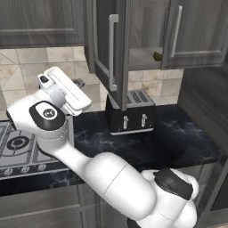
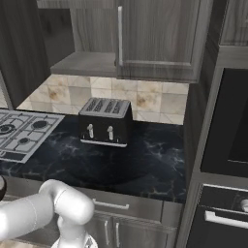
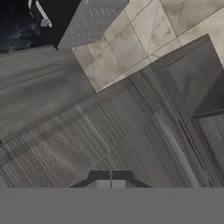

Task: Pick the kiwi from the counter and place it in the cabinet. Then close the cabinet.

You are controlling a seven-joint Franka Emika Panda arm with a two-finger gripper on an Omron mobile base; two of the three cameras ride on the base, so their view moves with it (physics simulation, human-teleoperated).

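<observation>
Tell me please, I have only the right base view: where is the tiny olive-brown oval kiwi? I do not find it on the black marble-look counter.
Observer: In the left base view the olive-brown kiwi lies on the grey inner shelf of the dark grey wood-grain cabinet.
Operator: And where is the gripper?
Observer: The gripper is to the left of the cabinet's open left door, at about the height of that door's lower edge.
Operator: Is it open?
Observer: I cannot tell; the hand view shows wood grain close ahead.
</observation>
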